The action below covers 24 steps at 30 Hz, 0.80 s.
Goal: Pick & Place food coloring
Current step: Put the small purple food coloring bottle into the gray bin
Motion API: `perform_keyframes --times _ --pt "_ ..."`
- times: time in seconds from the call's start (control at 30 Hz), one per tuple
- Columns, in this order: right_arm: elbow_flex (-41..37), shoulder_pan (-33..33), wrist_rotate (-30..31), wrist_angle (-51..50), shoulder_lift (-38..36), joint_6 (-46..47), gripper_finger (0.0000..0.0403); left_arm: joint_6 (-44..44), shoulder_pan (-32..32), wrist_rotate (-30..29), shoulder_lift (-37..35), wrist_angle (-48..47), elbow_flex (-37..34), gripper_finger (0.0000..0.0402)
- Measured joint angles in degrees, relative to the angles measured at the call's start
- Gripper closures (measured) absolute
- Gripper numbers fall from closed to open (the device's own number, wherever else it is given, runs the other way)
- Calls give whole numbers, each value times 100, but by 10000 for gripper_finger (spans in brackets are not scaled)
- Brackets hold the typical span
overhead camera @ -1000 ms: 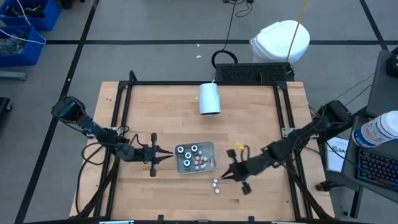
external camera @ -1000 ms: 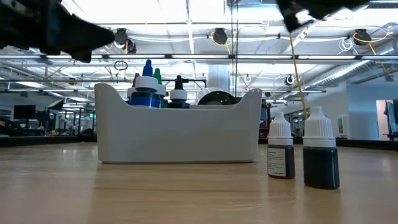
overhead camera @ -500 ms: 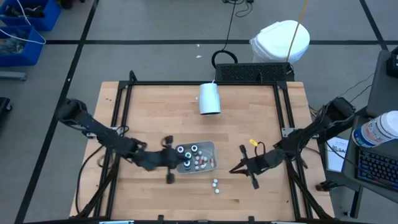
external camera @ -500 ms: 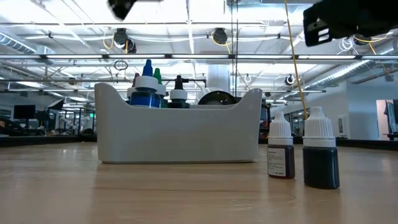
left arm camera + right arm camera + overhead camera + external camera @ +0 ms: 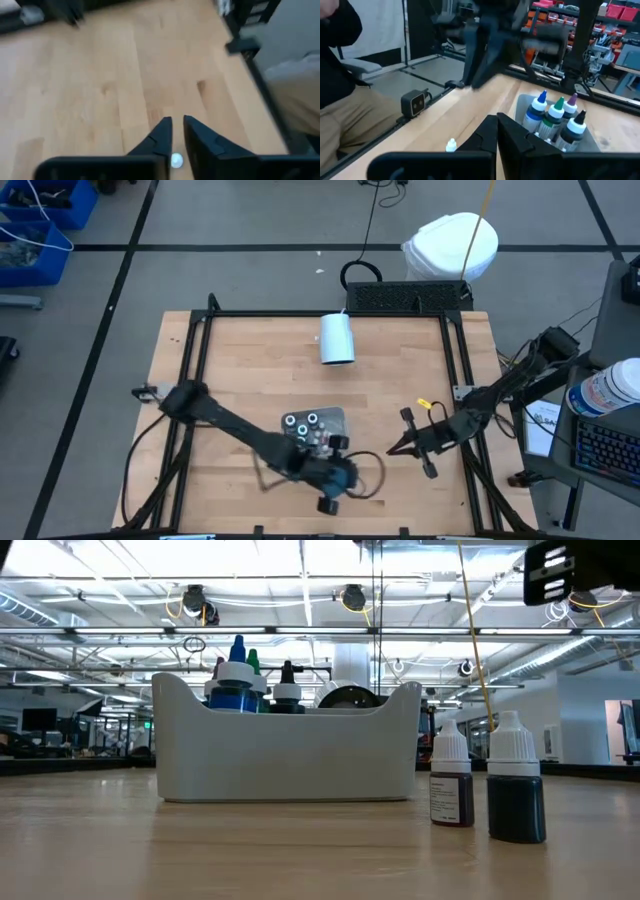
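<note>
Food coloring is split in two lots: most small bottles are held upright in a pale grey plastic tray, and two white-capped dropper bottles, one brown-filled and one dark-filled, are stood on the wooden table just beside the tray, apart from each other. The left gripper is placed above these two loose bottles, jaws parted by a narrow slit with nothing held; one white cap is seen straight below the slit. Long axis of both bottles is vertical, so a straight-down approach onto a cap is judged needed. The right gripper is closed and empty, with the loose bottles ahead of its jaws, well apart. The left arm is nearer, so the pick is judged to be its job.
</note>
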Motion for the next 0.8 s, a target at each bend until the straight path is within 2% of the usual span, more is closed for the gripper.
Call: perform_keyframes --times 0.17,0.3,0.43,0.6,0.73,0.8 --pt "-283 -4 2 103 -401 -3 402 357 144 749 862 -583 880 283" --pt "-468 -4 0 351 -547 -89 401 872 182 1391 1119 -900 949 224" --pt "-568 -4 2 457 -605 -107 402 1007 265 1492 1099 -844 870 181" --pt "-573 -4 1 457 -613 -119 402 1062 312 1559 1138 -504 859 154" --pt "-573 -4 2 459 -613 -122 402 1294 261 1926 1353 -271 859 149" --pt "-571 -6 1 458 -612 -114 402 1473 212 1889 1436 -253 849 149"
